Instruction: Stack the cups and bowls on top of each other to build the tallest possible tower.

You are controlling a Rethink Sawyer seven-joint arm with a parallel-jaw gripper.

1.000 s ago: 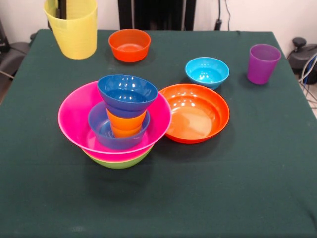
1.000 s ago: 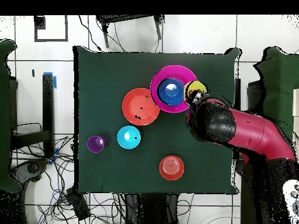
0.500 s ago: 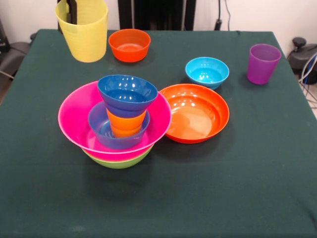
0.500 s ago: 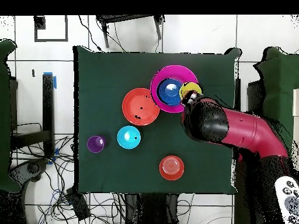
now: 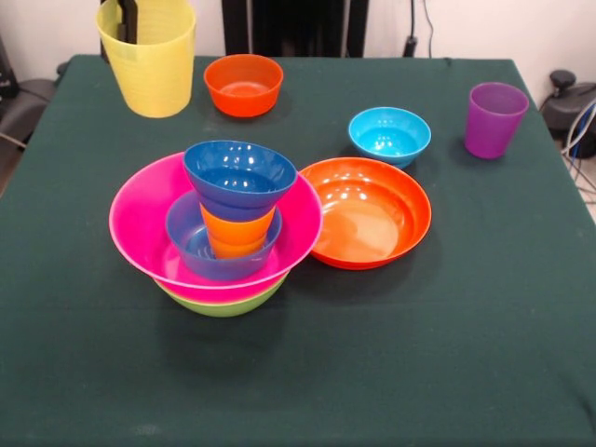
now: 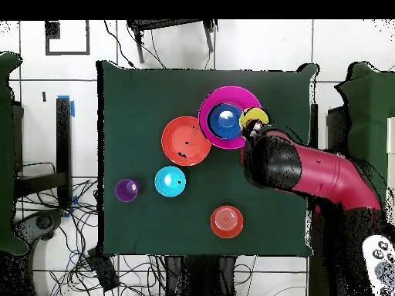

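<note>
Gripper [image 5: 128, 19] is gripping the yellow cup [image 5: 149, 65] by its rim, holding it aloft for you just beside the tower [image 5: 219, 223].

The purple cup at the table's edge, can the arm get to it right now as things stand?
Probably not right away. The gripper is already holding the yellow cup near the tower, at the opposite side from the purple cup. Nothing stands over or against that cup, so the way looks free once the jaws are empty.

Front camera looks across the table [image 5: 484, 354]; overhead looks straight down on it.
</note>
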